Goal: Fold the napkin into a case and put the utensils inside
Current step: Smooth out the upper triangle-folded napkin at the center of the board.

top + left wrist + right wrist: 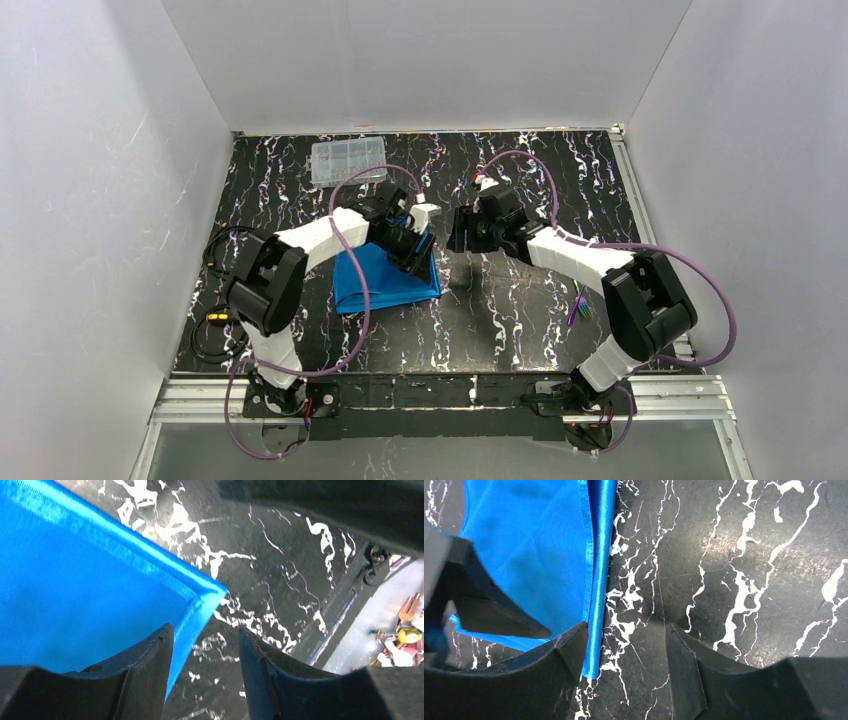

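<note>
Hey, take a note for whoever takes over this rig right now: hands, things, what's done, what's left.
Left hand: open, empty, over a corner of the napkin.
Right hand: open, empty, beside the napkin's edge.
Done: napkin seemingly part-folded, flat on the table.
Utensils lie by the right arm, not in the napkin.
Left: finish folding, put utensils inside.

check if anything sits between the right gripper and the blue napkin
Nothing visible does. The right gripper stands open right at the napkin, and only its hemmed edge and bare marbled table show inside the opening.
</note>
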`<state>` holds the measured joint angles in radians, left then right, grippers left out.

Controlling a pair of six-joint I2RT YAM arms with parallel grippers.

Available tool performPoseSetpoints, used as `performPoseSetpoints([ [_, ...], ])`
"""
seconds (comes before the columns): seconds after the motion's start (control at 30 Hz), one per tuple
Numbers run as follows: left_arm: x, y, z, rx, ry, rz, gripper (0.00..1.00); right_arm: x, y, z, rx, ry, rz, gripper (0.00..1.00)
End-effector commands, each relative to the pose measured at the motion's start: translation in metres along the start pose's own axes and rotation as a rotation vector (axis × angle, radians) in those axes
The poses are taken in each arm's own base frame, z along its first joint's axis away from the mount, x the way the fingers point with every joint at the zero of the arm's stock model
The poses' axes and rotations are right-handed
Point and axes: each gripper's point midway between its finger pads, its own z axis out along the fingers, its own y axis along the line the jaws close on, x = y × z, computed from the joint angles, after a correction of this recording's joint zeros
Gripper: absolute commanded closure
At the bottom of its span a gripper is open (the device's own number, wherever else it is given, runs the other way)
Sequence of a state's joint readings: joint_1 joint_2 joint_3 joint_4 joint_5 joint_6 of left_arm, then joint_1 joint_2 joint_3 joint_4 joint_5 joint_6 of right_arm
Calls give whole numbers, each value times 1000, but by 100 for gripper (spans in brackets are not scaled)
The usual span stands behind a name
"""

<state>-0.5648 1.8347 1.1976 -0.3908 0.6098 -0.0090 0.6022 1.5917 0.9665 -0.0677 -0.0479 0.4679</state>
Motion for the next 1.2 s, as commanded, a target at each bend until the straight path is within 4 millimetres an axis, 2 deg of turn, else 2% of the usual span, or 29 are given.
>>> performPoseSetpoints([
  [0.0,-14,-25,-68,-26,-64,107,51,-23,14,-12,-57,-88,-2,35],
  [0.1,-14,-33,-106,-40,-101,173,51,-32,31,-5,-130,-97,8,40],
  [0.17,-2,-30,-119,-45,-77,211,51,-36,43,4,-178,-90,17,43],
  [0.23,14,-20,-122,-42,-53,243,52,-37,57,15,-225,-69,18,46],
  [0.33,40,6,-117,-51,15,266,57,-37,87,23,-321,-50,8,59],
  [0.4,51,17,-112,-29,42,235,62,-31,105,30,-377,-24,8,64],
  [0.47,59,23,-106,0,63,218,68,-24,113,40,-405,8,26,70],
  [0.57,66,30,-96,9,81,217,74,-10,110,54,-416,53,63,76],
  [0.8,90,48,-79,-7,124,248,84,28,82,68,-364,131,101,80],
  [1.0,107,50,-71,5,138,269,87,40,56,70,-305,164,107,81],
  [1.17,113,45,-68,38,132,269,88,44,46,70,-266,190,86,81],
])
